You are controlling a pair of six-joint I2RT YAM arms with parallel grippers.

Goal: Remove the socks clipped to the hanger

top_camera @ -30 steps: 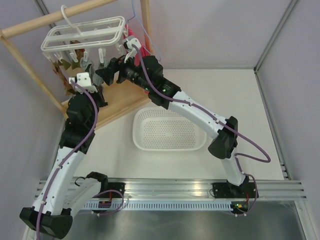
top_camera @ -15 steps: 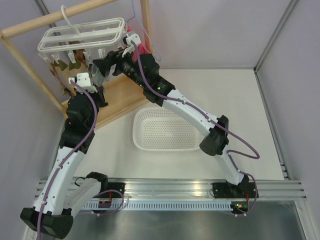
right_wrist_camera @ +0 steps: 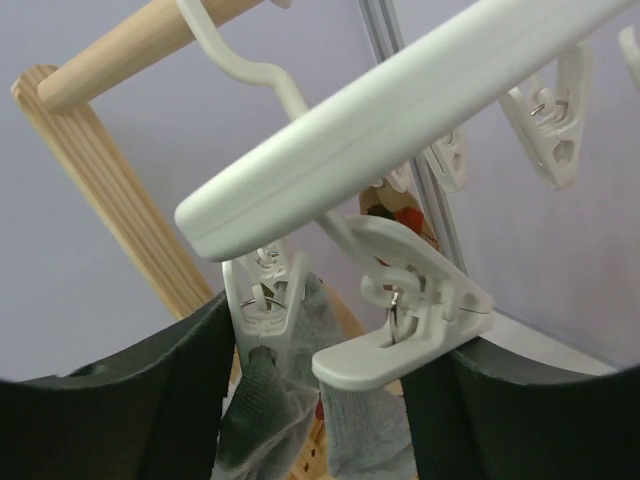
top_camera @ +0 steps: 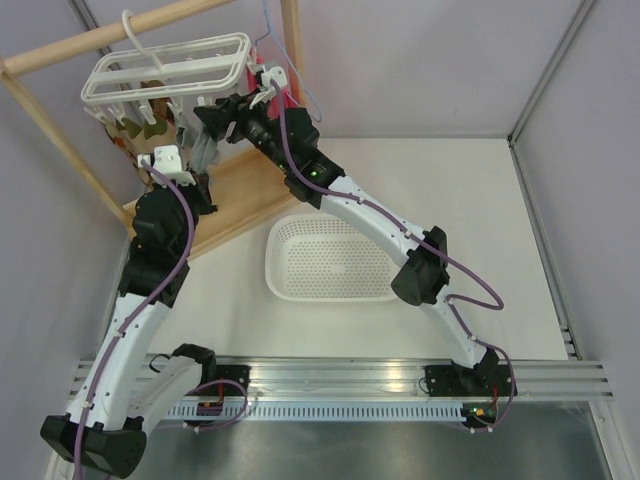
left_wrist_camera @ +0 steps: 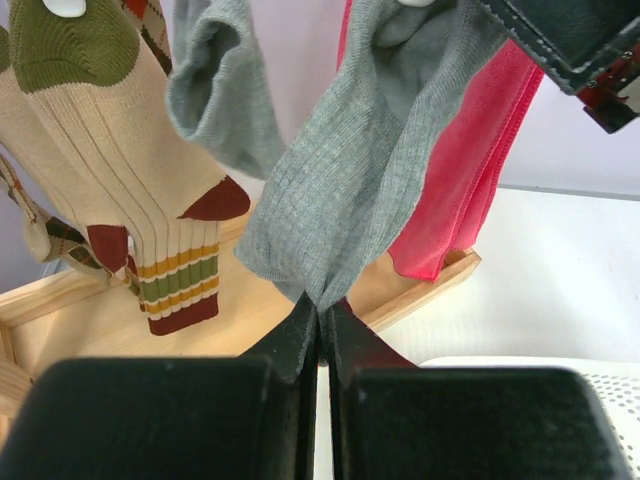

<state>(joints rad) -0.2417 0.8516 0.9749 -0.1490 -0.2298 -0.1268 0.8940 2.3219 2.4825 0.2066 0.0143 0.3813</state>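
The left end effector [left_wrist_camera: 322, 312] pinches the lower hem of the grey sock [left_wrist_camera: 340, 190], ready to pull it down. The right end effector [right_wrist_camera: 325, 400], spread wide, brackets the sock's clip [right_wrist_camera: 262, 305] under the hanger [right_wrist_camera: 400, 130], probably to squeeze it open.

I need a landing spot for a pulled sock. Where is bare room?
Bare table right of the basket, out to the wall; the basket is empty too. Crowded under the hanger, around left gripper, right gripper and socks.
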